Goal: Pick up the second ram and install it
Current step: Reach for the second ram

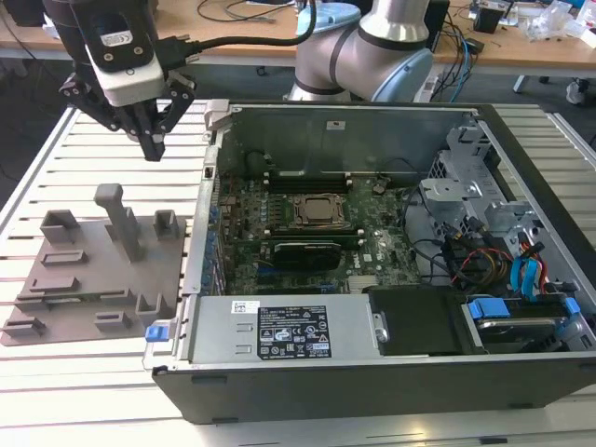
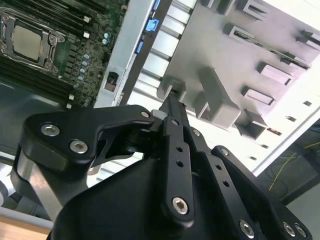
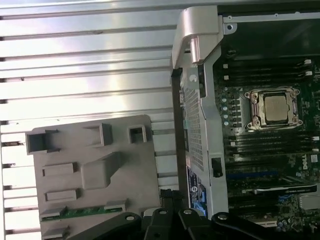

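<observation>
The pincer [image 1: 154, 149] is closed, holding nothing. Going down like that, it might knock the green stick [image 3: 82, 211] below, not grab it.

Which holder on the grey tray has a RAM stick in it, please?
The long, low holder: the green RAM stick lies in it; the others look empty.

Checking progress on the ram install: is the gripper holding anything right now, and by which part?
Nothing. The gripper hangs empty above the table; the green ram stick lies in the grey tray.
</observation>
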### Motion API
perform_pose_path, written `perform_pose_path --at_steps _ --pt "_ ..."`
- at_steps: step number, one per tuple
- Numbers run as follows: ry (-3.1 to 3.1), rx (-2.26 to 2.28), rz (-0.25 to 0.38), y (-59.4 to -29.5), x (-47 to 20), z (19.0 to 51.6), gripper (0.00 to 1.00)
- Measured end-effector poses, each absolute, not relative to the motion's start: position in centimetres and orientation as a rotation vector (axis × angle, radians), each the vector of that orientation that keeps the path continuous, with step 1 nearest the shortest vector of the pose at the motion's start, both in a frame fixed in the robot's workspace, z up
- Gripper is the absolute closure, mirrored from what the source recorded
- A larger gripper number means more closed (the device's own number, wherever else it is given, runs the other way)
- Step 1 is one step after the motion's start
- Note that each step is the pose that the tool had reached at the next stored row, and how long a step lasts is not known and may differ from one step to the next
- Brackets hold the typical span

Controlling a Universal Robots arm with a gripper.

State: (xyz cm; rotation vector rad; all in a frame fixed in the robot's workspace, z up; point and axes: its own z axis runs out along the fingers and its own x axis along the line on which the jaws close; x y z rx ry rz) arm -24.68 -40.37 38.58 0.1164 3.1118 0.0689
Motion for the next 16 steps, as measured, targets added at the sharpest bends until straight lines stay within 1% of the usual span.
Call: perform_pose_path --at_steps 11,16 --pt "3.112 0.117 0.069 -41.4 -26.5 38.1 0.90" --pt "3.112 0.116 0.069 -42.5 -27.3 37.8 0.90"
